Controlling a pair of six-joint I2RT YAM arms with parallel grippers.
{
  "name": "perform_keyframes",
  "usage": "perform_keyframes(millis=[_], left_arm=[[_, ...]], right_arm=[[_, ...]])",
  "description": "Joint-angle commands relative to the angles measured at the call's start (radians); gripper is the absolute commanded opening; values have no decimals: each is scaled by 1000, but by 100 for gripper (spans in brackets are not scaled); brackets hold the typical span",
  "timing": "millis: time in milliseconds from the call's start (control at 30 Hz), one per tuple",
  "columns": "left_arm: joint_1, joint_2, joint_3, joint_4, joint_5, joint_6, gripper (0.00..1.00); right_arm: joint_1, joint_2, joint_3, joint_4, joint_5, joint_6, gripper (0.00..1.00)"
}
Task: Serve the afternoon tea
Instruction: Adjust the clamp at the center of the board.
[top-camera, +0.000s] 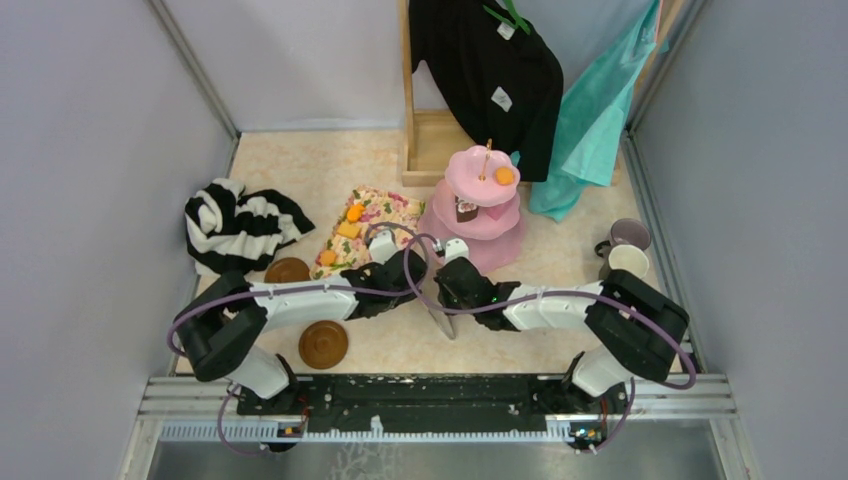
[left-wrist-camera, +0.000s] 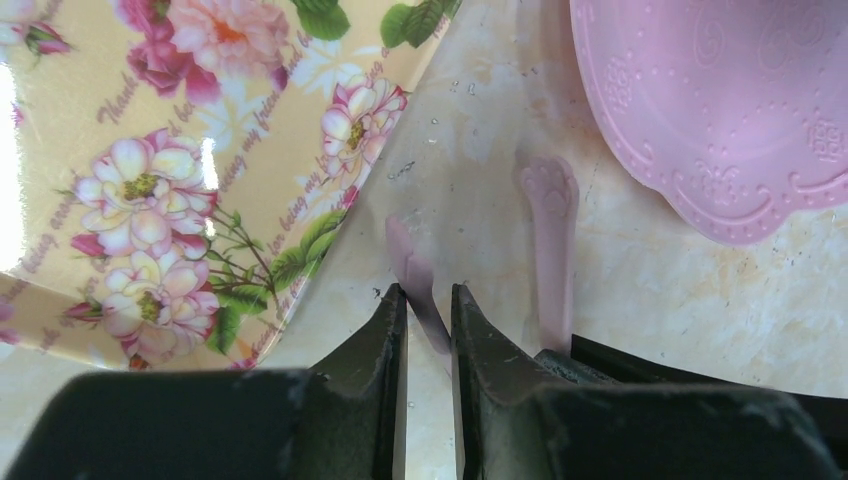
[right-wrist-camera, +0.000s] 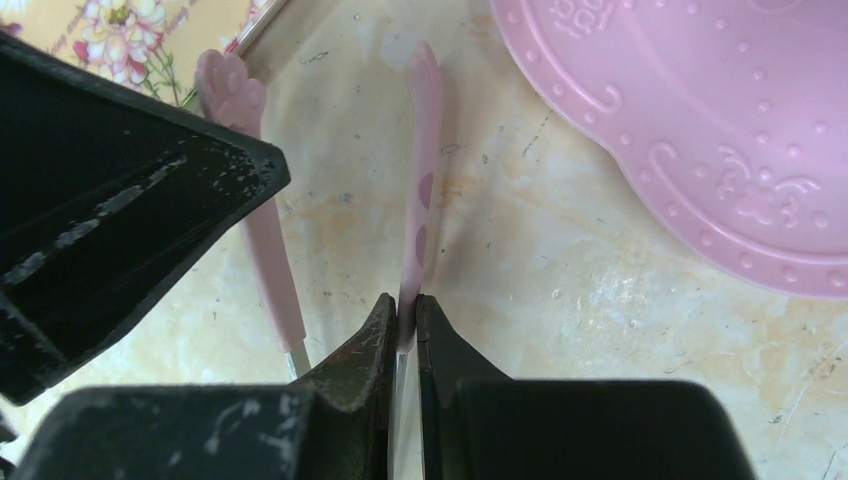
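So far you've two pastries (top-camera: 504, 176) on the cake stand (top-camera: 500, 245), three more on the tray (top-camera: 385, 210) to its left. Your left claw (left-wrist-camera: 428, 295) and right claw (right-wrist-camera: 405, 305) each pinch an arm of the pink tongs (right-wrist-camera: 425, 180) beside its base; mugs (top-camera: 628, 250) and saucers (top-camera: 323, 344) unserved.

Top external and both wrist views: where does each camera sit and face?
Top external: above and behind the bases, facing down on the table; left arm and right arm reach toward the cake stand.
Left wrist: on the left arm, facing over the shut left gripper to the floral tray and stand's base.
Right wrist: on the right arm, facing over the shut right gripper; the left gripper's body at left.
Shared: both wrist views show the pink tongs, one leg in each gripper, and the stand's rim.
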Motion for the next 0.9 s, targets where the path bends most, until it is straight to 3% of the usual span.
perform_keyframes(millis=[0, 867], left_arm=[[-25, -48, 10, -84, 0, 38, 16], [-60, -255, -108, -258, -79, -84, 14]], right_arm=[[-15, -3, 25, -72, 130, 8, 0], [-27, 27, 38, -116, 153, 41, 0]])
